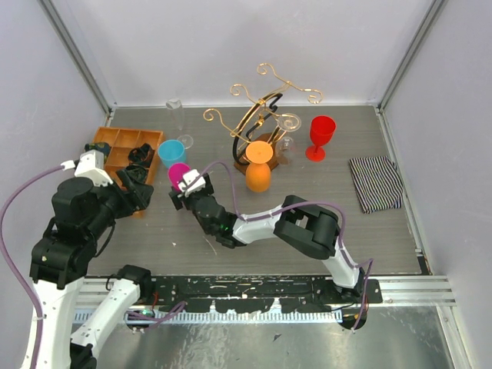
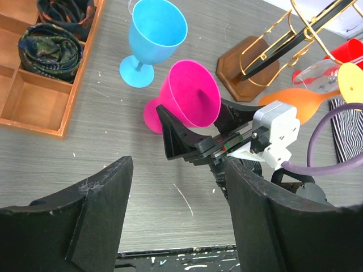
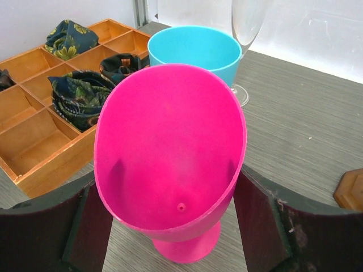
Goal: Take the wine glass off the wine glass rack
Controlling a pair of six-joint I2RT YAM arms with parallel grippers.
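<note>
The gold wire wine glass rack (image 1: pixel 257 115) stands on its brown base (image 2: pixel 244 68) at the back middle. An orange wine glass (image 1: pixel 258 173) hangs from it upside down, beside a clear glass (image 1: pixel 286 142). My right gripper (image 1: pixel 183 186) is shut on the bowl of a pink wine glass (image 3: pixel 170 153). That glass leans, with its foot on the table left of the rack, and it also shows in the left wrist view (image 2: pixel 190 93). My left gripper (image 1: pixel 138 188) is open and empty above the table by the wooden tray.
A blue wine glass (image 1: pixel 171 151) and a clear glass (image 1: pixel 186 141) stand just behind the pink one. A wooden tray (image 1: pixel 115 150) with rolled cloths lies at the left. A red wine glass (image 1: pixel 321 137) stands right of the rack. A striped cloth (image 1: pixel 377 183) lies at the far right.
</note>
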